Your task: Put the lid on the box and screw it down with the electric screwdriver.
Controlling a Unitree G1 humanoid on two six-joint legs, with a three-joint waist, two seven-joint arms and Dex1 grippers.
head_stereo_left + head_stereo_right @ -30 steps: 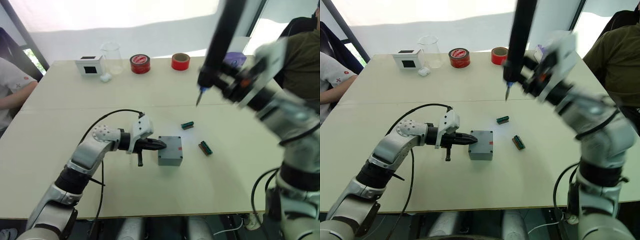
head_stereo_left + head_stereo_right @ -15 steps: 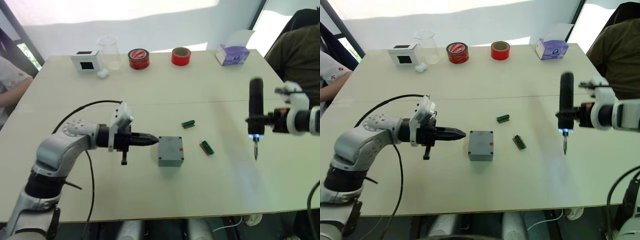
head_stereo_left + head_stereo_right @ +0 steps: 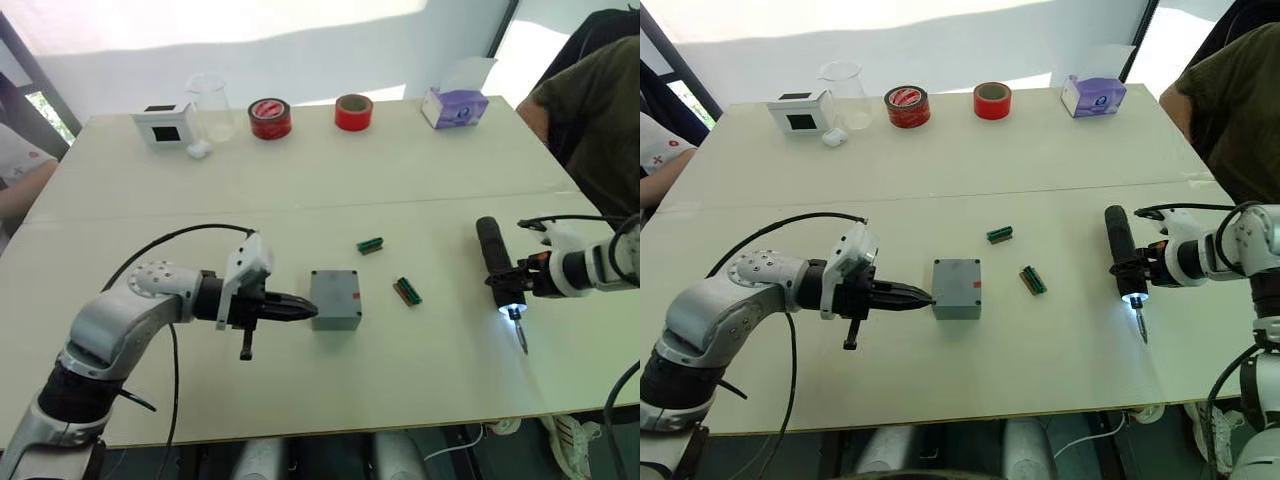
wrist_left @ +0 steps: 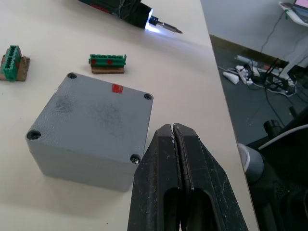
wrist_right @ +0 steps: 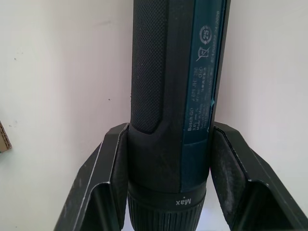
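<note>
The grey box [image 3: 335, 300] sits mid-table with the grey lid [image 4: 96, 108] on top, screws showing in its corners and a red mark near one edge. My left gripper [image 3: 308, 311] is shut and empty, its tips at the box's left side [image 4: 82, 156]. The electric screwdriver [image 3: 493, 258] is at the right of the table, held low and tilted. Its light is on and its bit [image 3: 520, 338] points toward the table's near edge, well right of the box. My right gripper [image 5: 169, 129] is shut on its black body, a finger [image 5: 113, 178] on each side.
Two green terminal blocks [image 3: 371, 244] [image 3: 407, 291] lie between the box and the screwdriver. Along the far edge stand a white box with a black screen [image 3: 162, 124], a glass beaker [image 3: 207, 103], two red tape rolls [image 3: 268, 117] [image 3: 351, 111] and a tissue box [image 3: 455, 103]. People sit at both ends.
My right arm has swung the screwdriver from high over the table's middle down to the right, low over the tabletop. The left gripper stays shut beside the box. The camera has shifted.
</note>
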